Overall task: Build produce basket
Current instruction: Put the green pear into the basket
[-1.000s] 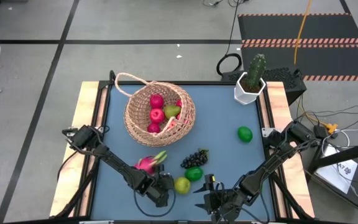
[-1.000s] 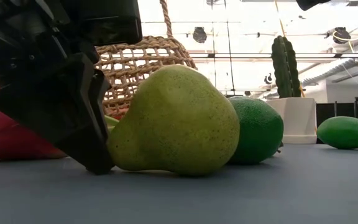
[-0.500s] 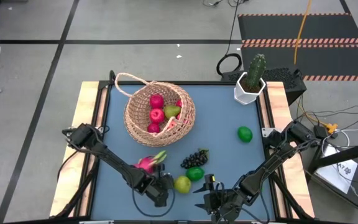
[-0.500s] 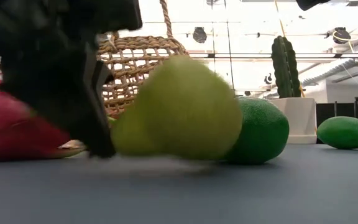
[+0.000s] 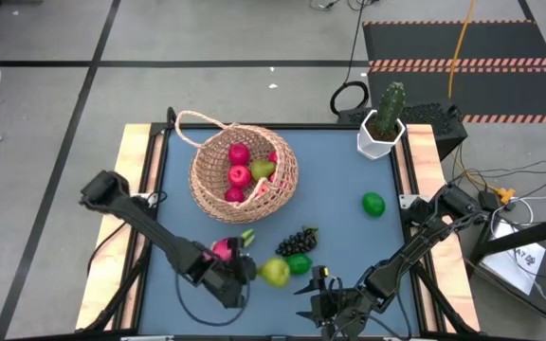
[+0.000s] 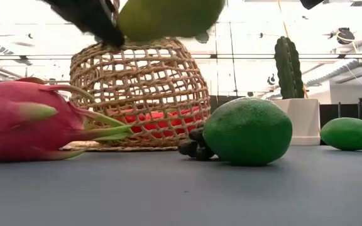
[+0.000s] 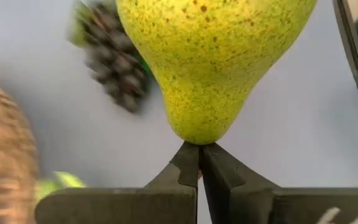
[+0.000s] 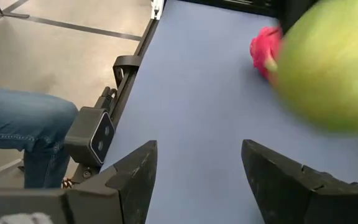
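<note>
Nearest the basket's [image 5: 245, 170] open side, the left gripper [image 5: 251, 272] pinches a pear [image 5: 275, 273] by its stem end, lifted off the table. The right gripper [image 8: 197, 171] waits spread and empty. Dragon fruit [image 5: 224, 249], grapes [image 5: 297, 240] and two limes [image 5: 373, 204] remain outside; several fruits already sit inside.

Grape bunch [image 5: 297, 240] lies between basket [image 5: 245, 172] and lime [image 5: 299, 264].

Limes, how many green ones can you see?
2. One lime lies beside the grapes near the table's front; the other lime sits alone toward the right side. More could be hidden inside the basket.
</note>
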Robot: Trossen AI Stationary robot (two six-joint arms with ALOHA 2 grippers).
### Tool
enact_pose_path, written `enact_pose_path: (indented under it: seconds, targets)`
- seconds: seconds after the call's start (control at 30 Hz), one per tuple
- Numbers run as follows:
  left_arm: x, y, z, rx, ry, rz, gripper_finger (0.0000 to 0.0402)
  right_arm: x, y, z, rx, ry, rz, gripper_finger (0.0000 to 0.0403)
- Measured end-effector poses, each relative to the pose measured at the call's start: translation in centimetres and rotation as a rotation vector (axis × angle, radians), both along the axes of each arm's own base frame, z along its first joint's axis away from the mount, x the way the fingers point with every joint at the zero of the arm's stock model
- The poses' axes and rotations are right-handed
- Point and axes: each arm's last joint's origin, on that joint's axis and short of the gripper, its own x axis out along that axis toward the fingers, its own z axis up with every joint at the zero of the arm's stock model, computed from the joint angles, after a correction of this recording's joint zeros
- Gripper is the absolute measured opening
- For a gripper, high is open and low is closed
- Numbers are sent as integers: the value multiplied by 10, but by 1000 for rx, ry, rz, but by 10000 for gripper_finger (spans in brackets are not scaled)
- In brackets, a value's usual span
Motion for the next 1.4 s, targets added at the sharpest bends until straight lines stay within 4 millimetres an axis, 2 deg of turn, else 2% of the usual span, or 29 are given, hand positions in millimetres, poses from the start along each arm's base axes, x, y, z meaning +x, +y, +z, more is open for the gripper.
enact_pose_path:
  seconds: [0.3, 0.43, 0.5, 0.67, 0.8, 0.97, 1.17, 1.4]
  targets:
    - [-32, 23, 74, 205, -237, -39, 4, 0, 0, 0, 0, 0, 0, 228]
    - [-44, 33, 96, 297, -293, -73, 7, 0, 0, 0, 0, 0, 0, 228]
    - [-48, 35, 100, 363, -289, -120, 7, 0, 0, 0, -5, -1, 0, 228]
    - [-51, 37, 94, 536, -204, -237, 4, 0, -1, 0, -42, -8, -11, 228]
    - [-48, 38, 79, 650, -84, -316, 7, 0, -2, -1, -49, -5, -9, 228]
    - [-46, 34, 68, 720, -24, -344, 5, 3, -5, -1, -50, -6, -24, 228]
    - [-40, 30, 57, 843, 32, -436, 9, 1, -15, -14, -34, 6, -58, 228]
    - [-36, 19, 45, 1002, 82, -596, 8, -5, -20, -28, 43, -81, -43, 228]
